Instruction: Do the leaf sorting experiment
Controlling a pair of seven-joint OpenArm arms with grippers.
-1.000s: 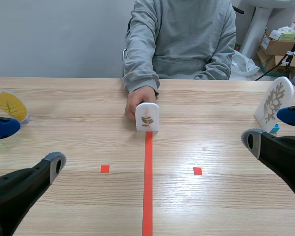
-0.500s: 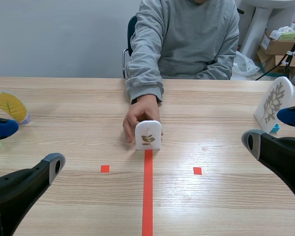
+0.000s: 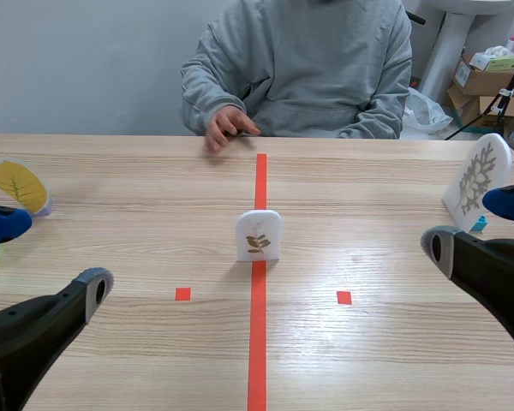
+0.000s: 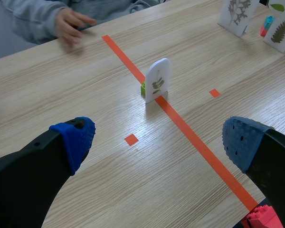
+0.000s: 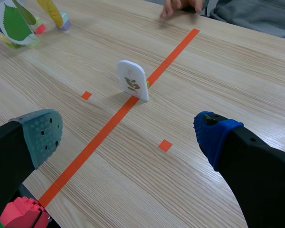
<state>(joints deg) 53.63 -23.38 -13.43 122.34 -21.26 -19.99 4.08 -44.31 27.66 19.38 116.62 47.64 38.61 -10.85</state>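
Both grippers hang low over the near edge of the wooden table (image 3: 137, 214), and neither has hold of anything. The left gripper (image 4: 159, 142) is spread wide, its blue dotted pads well apart over bare wood. The right gripper (image 5: 128, 135) is splayed just as far, one pad grey-green and the other blue.

The small white leaf card (image 3: 258, 235) stands upright on the orange-red tape line (image 3: 257, 342), propped by a green block (image 4: 143, 88) behind it. It shows a sprig of brownish-green leaves. It sits ahead of both grippers, roughly midway between them and well apart from each; nothing touches it.

Across the table sits a person in a grey sweatshirt, one hand (image 3: 225, 126) drawing back over the far edge, just beside the tape and well behind the card.

A yellow leaf card (image 3: 17, 184) stands near the left arm, and a white card with a pale branching leaf (image 3: 477, 180) near the right. Cardboard boxes (image 3: 488, 81) sit behind; their printing is too small for me to read.
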